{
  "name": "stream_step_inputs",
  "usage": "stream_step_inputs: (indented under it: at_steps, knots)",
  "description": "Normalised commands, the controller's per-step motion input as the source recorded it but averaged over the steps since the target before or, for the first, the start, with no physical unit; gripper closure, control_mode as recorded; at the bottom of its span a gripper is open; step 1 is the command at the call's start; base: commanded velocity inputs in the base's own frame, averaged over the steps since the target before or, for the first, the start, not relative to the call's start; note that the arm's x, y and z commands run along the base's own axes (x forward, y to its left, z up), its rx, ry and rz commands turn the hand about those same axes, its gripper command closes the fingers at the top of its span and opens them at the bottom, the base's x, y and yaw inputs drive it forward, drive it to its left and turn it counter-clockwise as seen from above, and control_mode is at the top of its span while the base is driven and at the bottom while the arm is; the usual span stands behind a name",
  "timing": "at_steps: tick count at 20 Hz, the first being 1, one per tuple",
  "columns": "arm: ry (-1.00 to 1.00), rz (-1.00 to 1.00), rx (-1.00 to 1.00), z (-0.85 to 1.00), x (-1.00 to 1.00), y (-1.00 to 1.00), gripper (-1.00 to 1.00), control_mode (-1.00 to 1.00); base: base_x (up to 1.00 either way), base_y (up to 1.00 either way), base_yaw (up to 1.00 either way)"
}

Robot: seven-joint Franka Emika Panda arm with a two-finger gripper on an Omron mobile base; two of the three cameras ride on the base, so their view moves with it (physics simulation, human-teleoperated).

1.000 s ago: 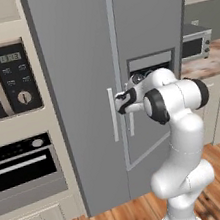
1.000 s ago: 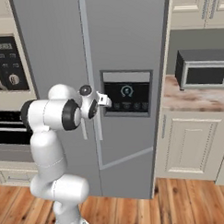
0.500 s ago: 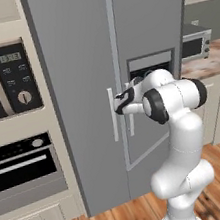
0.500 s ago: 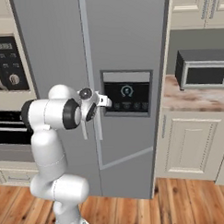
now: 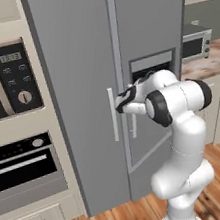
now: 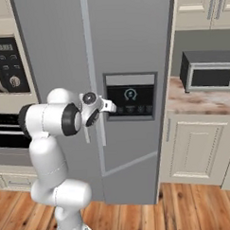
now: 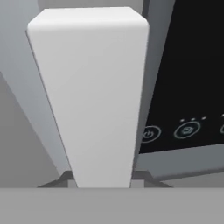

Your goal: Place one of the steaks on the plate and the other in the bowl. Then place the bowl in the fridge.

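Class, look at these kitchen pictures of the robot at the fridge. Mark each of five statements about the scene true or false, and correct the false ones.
1. The fridge has both doors closed. True.
2. The claw is at a pale door handle of the fridge. True.
3. The microwave stands on the floor. False: it stands on the counter beside the fridge.
4. The black control panel on the fridge door is beside the handle that the claw is at. True.
5. The arm reaches toward the wall oven. False: it reaches to the fridge; the oven is off to the side.
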Motion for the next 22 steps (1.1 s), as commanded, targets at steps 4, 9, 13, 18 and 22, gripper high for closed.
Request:
stream_step_inputs:
  at_steps: [4,9,13,18,22]
  knots:
    - [0.0,0.08,0.07,0.0,-0.67,-0.66,1.0,-1.0,0.0,0.0,0.0]
    - [0.0,0.25,0.19,0.11,-0.66,-0.94,1.0,-1.0,0.0,0.0,0.0]
    - [0.0,0.29,0.2,0.37,-0.96,-0.99,1.0,-1.0,0.0,0.0,0.0]
    - [-0.06,0.1,0.22,0.18,-0.9,-1.0,1.0,-1.0,0.0,0.0,0.0]
    - [-0.03,0.16,0.08,0.47,-0.36,-0.64,1.0,-1.0,0.0,0.0,0.0]
